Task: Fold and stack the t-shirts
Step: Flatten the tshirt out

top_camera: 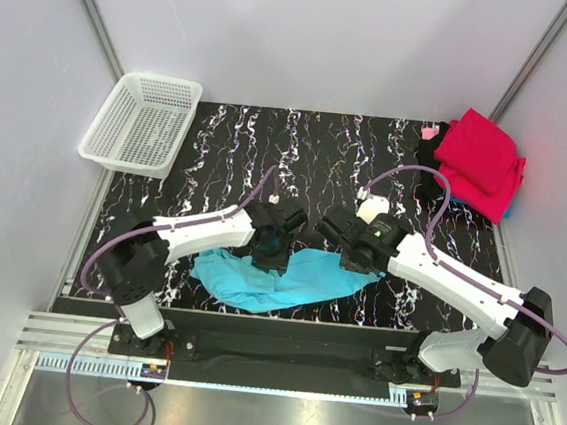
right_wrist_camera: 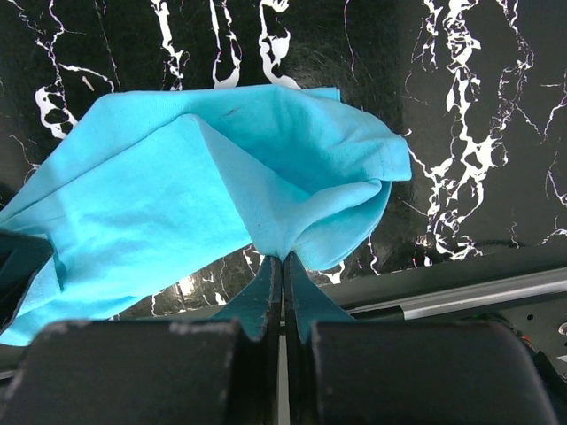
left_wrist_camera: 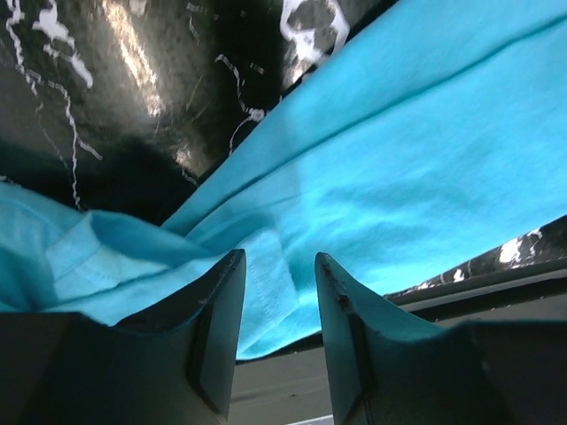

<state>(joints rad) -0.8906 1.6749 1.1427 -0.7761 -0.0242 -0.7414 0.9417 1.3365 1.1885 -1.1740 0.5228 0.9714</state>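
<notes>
A turquoise-blue t-shirt (top_camera: pixel 247 281) lies crumpled near the table's front edge, between the two arms. My left gripper (top_camera: pixel 271 258) hovers over its middle. In the left wrist view the left gripper (left_wrist_camera: pixel 279 257) stands open, and the turquoise cloth (left_wrist_camera: pixel 399 177) lies just past the fingertips with nothing between them. My right gripper (top_camera: pixel 357 265) is at the shirt's right end. The right wrist view shows the right gripper (right_wrist_camera: pixel 283 257) shut on a pinched fold of the turquoise shirt (right_wrist_camera: pixel 177 195). A crimson red t-shirt (top_camera: pixel 480 153) tops a folded pile at the back right.
A white mesh basket (top_camera: pixel 141 124) stands at the back left corner. Under the red shirt show bits of black (top_camera: pixel 430 174), pink (top_camera: pixel 430 132) and blue (top_camera: pixel 508 208) cloth. The table is black marble (top_camera: pixel 309 155); its metal front rail (right_wrist_camera: pixel 461 297) runs close in front of the shirt.
</notes>
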